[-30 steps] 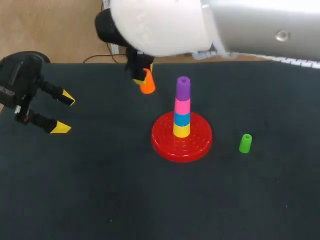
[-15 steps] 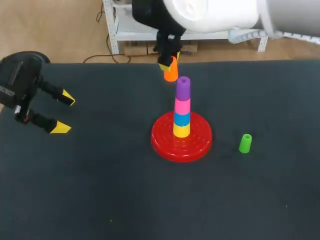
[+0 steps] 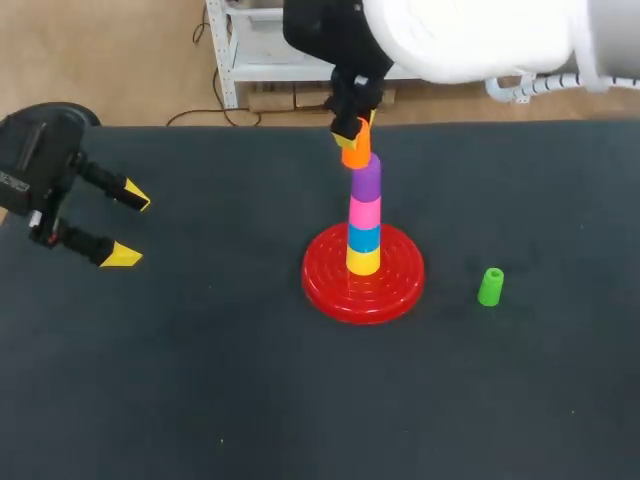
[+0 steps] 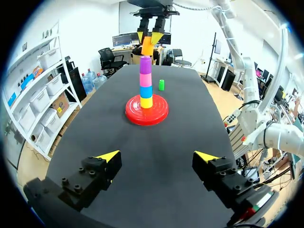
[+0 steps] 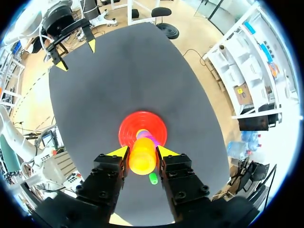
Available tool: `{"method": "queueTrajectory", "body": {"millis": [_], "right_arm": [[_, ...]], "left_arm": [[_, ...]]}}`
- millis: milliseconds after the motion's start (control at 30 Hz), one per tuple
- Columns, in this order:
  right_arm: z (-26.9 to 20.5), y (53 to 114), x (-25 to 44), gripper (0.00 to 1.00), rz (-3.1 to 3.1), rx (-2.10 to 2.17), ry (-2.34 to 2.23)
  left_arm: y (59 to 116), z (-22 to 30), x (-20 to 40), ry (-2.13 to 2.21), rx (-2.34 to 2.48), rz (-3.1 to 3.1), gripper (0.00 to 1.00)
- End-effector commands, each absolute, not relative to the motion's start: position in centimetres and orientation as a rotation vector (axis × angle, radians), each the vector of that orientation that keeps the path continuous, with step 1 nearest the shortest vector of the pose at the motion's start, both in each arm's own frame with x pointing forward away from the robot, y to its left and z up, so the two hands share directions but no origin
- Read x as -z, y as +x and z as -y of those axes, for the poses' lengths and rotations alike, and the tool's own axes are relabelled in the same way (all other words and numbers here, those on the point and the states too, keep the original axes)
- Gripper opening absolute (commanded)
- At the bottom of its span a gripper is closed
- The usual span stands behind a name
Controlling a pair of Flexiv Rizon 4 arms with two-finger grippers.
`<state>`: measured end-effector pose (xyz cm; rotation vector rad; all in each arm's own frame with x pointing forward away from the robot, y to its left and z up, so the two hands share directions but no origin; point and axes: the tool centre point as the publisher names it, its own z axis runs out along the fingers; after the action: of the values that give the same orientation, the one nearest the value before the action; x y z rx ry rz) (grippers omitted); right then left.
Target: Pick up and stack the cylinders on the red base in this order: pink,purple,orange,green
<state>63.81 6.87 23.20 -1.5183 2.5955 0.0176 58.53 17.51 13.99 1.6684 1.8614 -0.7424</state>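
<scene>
The red base [image 3: 330, 290] carries a stack of yellow, blue, pink and purple cylinders, the purple cylinder [image 3: 366, 181] on top. My right gripper [image 3: 355, 130] is shut on the orange cylinder [image 3: 356, 153] and holds it just above the purple one. From the right wrist, the orange cylinder [image 5: 142, 156] sits between the yellow tips, over the red base [image 5: 129, 127]. The green cylinder [image 3: 490, 286] stands on the table to the right of the base. My left gripper [image 3: 128, 224] is open at the table's left edge, far from the stack [image 4: 146, 83].
The dark table [image 3: 200, 380] carries only the base, the stack and the green cylinder [image 4: 161, 85]. My right arm reaches in over the table's back edge, above the stack.
My right gripper has carried the orange cylinder from the back left of the stack rightwards to a spot right above the purple cylinder. The left arm has not moved.
</scene>
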Motion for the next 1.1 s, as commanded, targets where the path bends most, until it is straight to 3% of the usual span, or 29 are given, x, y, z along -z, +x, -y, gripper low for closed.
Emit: {"method": "queueTrajectory", "body": {"millis": [33,1100], "right_arm": [[-6.0,63.4,-22.9,0.00,-2.583,-0.038,-1.498],[-5.2,65.5,-21.9,0.00,-2.633,-0.073,-1.491]], "left_arm": [[58.6,-17.6,-14.0,1.669,0.743,-1.858,1.00],[58.6,-17.6,-14.0,1.669,0.743,-1.858,1.00]]}}
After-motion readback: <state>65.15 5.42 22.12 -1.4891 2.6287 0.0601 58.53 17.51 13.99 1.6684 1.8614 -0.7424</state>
